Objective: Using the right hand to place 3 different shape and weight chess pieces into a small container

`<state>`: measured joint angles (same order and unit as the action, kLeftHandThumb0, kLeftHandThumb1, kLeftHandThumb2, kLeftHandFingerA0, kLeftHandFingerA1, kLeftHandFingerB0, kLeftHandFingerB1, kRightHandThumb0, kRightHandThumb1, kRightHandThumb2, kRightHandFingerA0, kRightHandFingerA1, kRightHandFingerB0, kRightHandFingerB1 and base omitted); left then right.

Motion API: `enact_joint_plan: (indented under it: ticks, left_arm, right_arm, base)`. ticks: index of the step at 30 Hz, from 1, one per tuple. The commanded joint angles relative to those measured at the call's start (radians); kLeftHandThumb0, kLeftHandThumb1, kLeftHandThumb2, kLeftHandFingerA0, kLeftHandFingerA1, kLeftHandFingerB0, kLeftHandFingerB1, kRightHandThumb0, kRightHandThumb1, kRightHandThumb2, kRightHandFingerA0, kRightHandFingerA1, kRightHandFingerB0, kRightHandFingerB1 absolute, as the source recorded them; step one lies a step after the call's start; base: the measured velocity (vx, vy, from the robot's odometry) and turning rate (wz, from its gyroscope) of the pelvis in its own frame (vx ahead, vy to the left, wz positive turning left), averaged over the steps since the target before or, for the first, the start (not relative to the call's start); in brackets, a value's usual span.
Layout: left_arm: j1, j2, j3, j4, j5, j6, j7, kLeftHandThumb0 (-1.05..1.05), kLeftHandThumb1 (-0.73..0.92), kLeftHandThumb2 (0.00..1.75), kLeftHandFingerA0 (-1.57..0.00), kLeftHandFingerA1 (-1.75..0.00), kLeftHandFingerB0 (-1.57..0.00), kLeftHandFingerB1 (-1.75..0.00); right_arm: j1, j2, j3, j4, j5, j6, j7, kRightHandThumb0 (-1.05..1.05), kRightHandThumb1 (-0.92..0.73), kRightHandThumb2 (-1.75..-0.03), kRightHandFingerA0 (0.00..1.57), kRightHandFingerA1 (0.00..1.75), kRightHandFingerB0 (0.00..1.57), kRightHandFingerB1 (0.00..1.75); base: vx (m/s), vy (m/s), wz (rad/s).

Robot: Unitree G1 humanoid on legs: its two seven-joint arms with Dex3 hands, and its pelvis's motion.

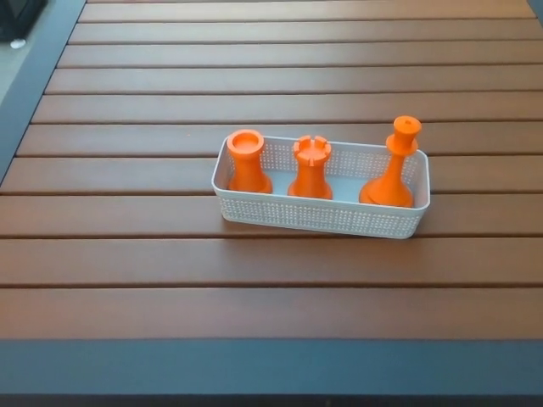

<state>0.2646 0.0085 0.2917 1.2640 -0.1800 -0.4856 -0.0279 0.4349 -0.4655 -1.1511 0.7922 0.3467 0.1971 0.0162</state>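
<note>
Basket: a white mesh basket (318, 220), long and narrow, sits on the slatted wooden table (271, 271), about midway between its left and right edges and a little toward the near side.
Left piece: an orange cup-topped piece (248, 161) stands upright at the basket's left end.
Middle piece: an orange rook (310, 168) with a notched crown stands upright just beside it, near the basket's middle.
Right piece: a taller orange piece with a knobbed top (394, 170) stands upright at the right end, rising above the rim.
Spacing: the three pieces stand in a row, apart from one another.
Hands: neither the left nor the right hand shows, so their state cannot be told.
Table border: a dark band (271, 369) runs along the near edge.
</note>
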Motion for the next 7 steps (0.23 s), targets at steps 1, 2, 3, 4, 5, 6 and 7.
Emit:
enact_joint_plan:
  ticks: [1, 2, 3, 4, 5, 6, 7]
  left_arm:
    - [0.005, 0.042, -0.041, 0.028, 0.079, 0.08, 0.167, -0.2, 0.2, 1.36, -1.4, -1.38, -1.32, -1.3]
    - [0.002, 0.042, -0.041, 0.03, 0.077, 0.085, 0.167, -0.2, 0.2, 1.36, -1.4, -1.38, -1.32, -1.3]
    - [0.001, 0.042, -0.041, 0.031, 0.076, 0.087, 0.167, -0.2, 0.2, 1.36, -1.4, -1.38, -1.32, -1.3]
    - [0.001, 0.042, -0.042, 0.031, 0.076, 0.087, 0.167, -0.2, 0.2, 1.36, -1.4, -1.38, -1.32, -1.3]
    - [-0.005, 0.05, -0.071, 0.033, 0.107, 0.103, 0.179, -0.08, 0.37, 1.19, -1.36, -1.27, -1.27, -1.19]
    - [-0.008, 0.056, -0.093, 0.033, 0.13, 0.115, 0.188, -0.08, 0.37, 1.19, -1.36, -1.27, -1.27, -1.19]
    - [-0.011, 0.061, -0.108, 0.034, 0.145, 0.123, 0.194, -0.08, 0.37, 1.19, -1.36, -1.27, -1.27, -1.19]
  right_arm:
    - [0.087, -0.101, 0.589, -0.002, -0.337, 0.002, 0.362, -0.45, -0.69, -0.61, 0.62, 0.51, 0.46, 0.4]
    - [0.088, -0.116, 0.65, -0.002, -0.371, -0.025, 0.399, -0.45, -0.69, -0.61, 0.62, 0.51, 0.46, 0.4]
    - [0.09, -0.126, 0.686, -0.002, -0.383, -0.038, 0.417, -0.45, -0.69, -0.61, 0.62, 0.51, 0.46, 0.4]
    - [0.091, -0.129, 0.693, -0.002, -0.376, -0.038, 0.415, -0.45, -0.69, -0.61, 0.62, 0.51, 0.46, 0.4]
    - [0.07, -0.144, 0.779, -0.026, -0.419, -0.091, 0.471, -0.49, -0.73, -0.62, 0.58, 0.51, 0.48, 0.38]
    - [0.054, -0.156, 0.845, -0.045, -0.45, -0.13, 0.513, -0.49, -0.73, -0.62, 0.58, 0.51, 0.48, 0.38]
    - [0.044, -0.165, 0.891, -0.057, -0.469, -0.156, 0.54, -0.49, -0.73, -0.62, 0.58, 0.51, 0.48, 0.38]
  base:
    - [0.0, 0.0, 0.0]
    - [0.0, 0.0, 0.0]
    - [0.0, 0.0, 0.0]
    - [0.0, 0.0, 0.0]
    - [0.0, 0.0, 0.0]
    - [0.0, 0.0, 0.0]
    - [0.0, 0.0, 0.0]
